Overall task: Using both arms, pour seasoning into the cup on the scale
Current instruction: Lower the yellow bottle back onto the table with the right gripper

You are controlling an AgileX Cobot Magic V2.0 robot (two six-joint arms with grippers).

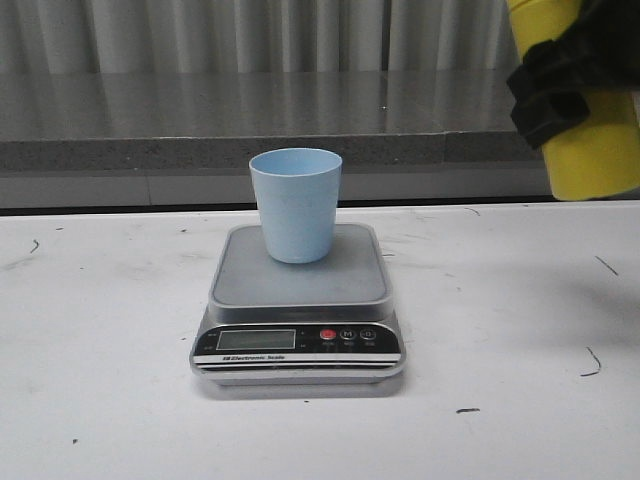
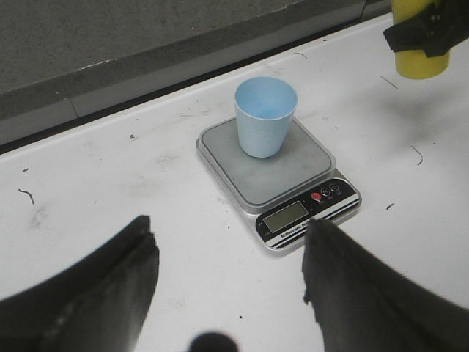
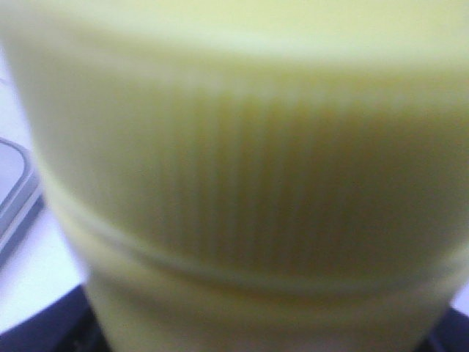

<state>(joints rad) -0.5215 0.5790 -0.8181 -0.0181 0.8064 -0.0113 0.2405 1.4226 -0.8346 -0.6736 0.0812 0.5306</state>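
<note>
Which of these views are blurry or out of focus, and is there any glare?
Right wrist view: the yellow bottle fills the frame, too close and soft. Left wrist view: the scale and cup are sharp, the near fingers dark and blurred. Front view: sharp and evenly lit, with faint reflections on the wall behind.

Only the cup (image 1: 295,203) on the scale (image 1: 298,310) blocks my path mid-table (image 1: 100,400); bare surface lies either side (bottle (image 1: 590,110) held up right).
</note>
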